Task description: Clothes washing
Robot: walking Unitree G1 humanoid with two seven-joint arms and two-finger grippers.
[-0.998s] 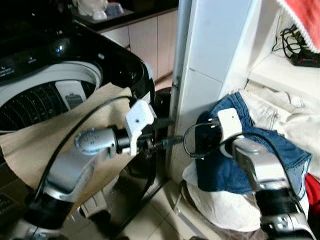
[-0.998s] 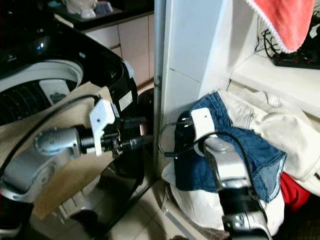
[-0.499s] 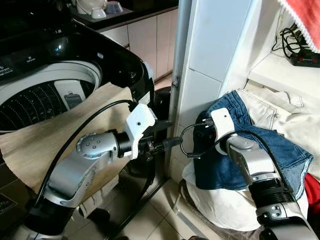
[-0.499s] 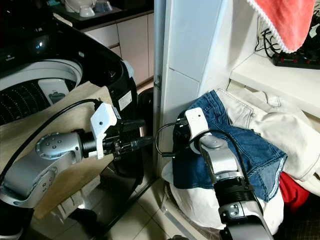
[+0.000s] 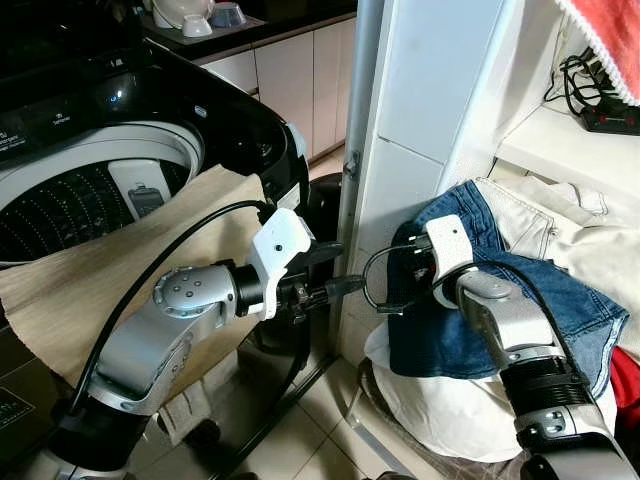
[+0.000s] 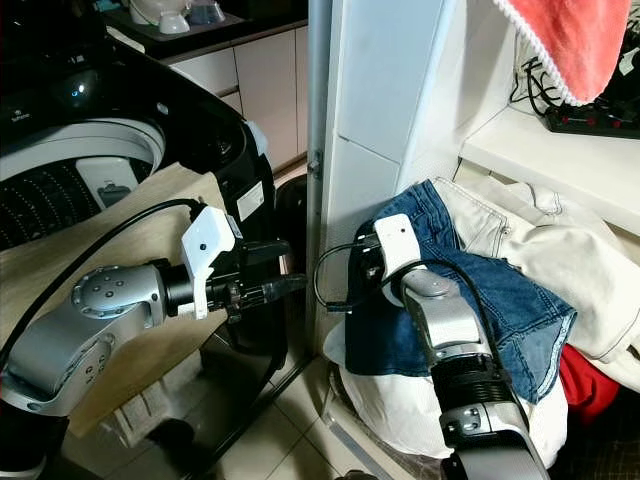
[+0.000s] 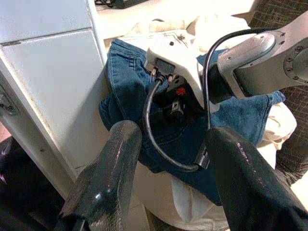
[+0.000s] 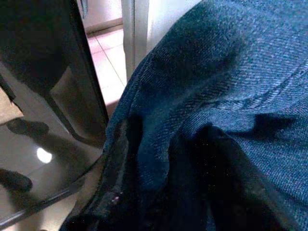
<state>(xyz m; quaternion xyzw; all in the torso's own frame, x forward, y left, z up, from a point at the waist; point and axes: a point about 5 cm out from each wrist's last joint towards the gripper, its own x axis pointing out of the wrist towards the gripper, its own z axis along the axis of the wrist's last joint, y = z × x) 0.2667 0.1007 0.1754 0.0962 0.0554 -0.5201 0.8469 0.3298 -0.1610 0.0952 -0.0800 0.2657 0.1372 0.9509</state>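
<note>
Jeans: a pair of blue jeans point(image 5: 560, 320) lies on top of a heap of laundry at the robot's right, beside a white pillar point(image 5: 420, 130).
Heap: under and behind the jeans are cream clothes point(image 5: 560, 235), a white cloth point(image 5: 440, 410) and a bit of red cloth point(image 5: 630, 375) at the far right edge.
Right gripper: the right gripper point(image 5: 415, 265) is pressed into the near left fold of the jeans, at the edge nearest the pillar; its white wrist block sits on top of the denim.
Right jaws: the fingers are buried in the fabric. In the right wrist view dark denim point(image 8: 216, 96) crowds around them, so I cannot tell whether they are spread or clamped.
Left gripper: the left gripper point(image 7: 173, 159) is held out in front of the pillar, pointing across at the jeans and the other arm, near them but touching nothing.
Left jaws: the two black fingers point(image 7: 120, 154) stand wide apart with nothing between them.
Washing machine: a top-loading washing machine point(image 5: 90, 170) stands at the robot's left, its drum uncovered.
Tan cloth: a tan cloth point(image 5: 90, 290) hangs over the machine's front rim, behind the left arm.
Shelf: a red towel point(image 6: 570, 40) hangs above a white shelf point(image 6: 550, 150) behind the heap.
</note>
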